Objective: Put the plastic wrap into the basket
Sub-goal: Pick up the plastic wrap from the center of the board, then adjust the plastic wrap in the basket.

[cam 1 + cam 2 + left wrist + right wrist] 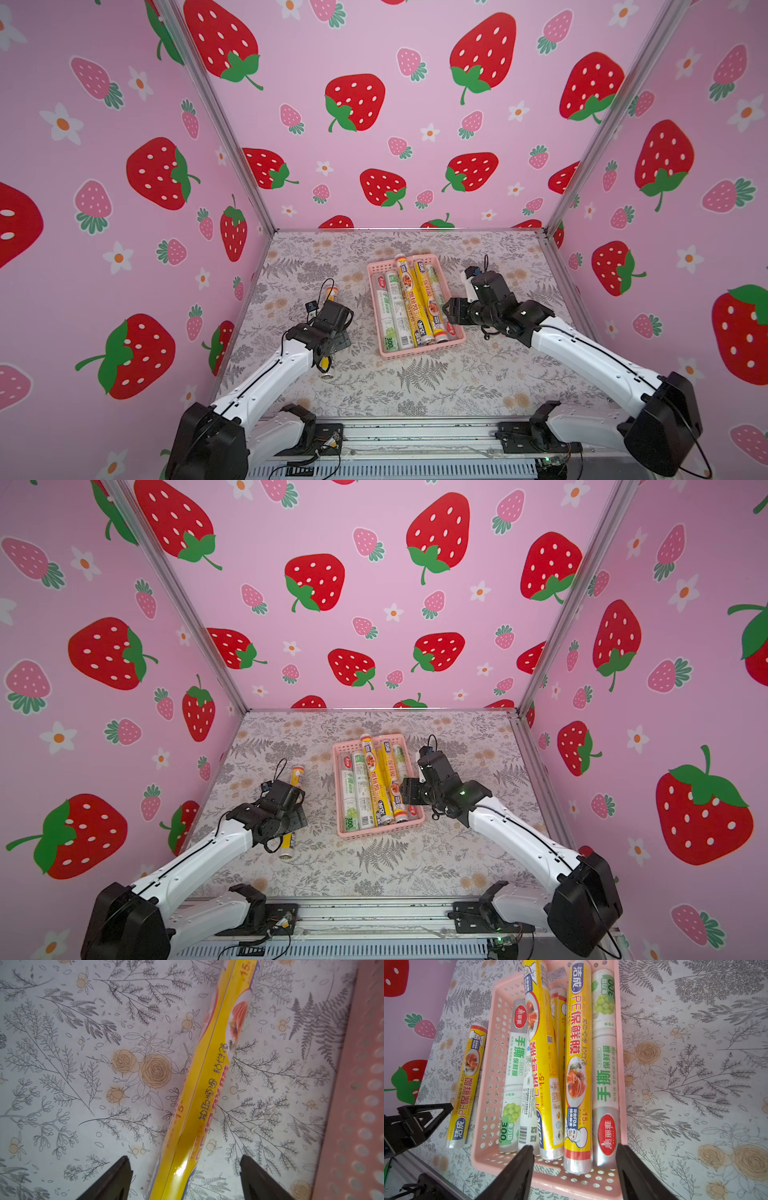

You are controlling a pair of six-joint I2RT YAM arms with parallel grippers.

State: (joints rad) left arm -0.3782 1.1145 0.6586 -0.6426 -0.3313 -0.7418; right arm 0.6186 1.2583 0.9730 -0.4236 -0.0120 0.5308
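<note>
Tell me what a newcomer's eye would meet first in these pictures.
First, the pink walls with big red strawberries around the whole cell. Next, the pale-pink basket in the middle of the flowered table, packed with yellow and white rolls. One yellow roll lies alone outside it, between the open fingers of the left gripper.

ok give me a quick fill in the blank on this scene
1. The basket is pale ___.
2. One ___ roll lies outside it on the table.
3. The left pincer is ___, straddling that roll.
4. The right pincer holds ___.
Missing words: pink; yellow; open; nothing
</note>
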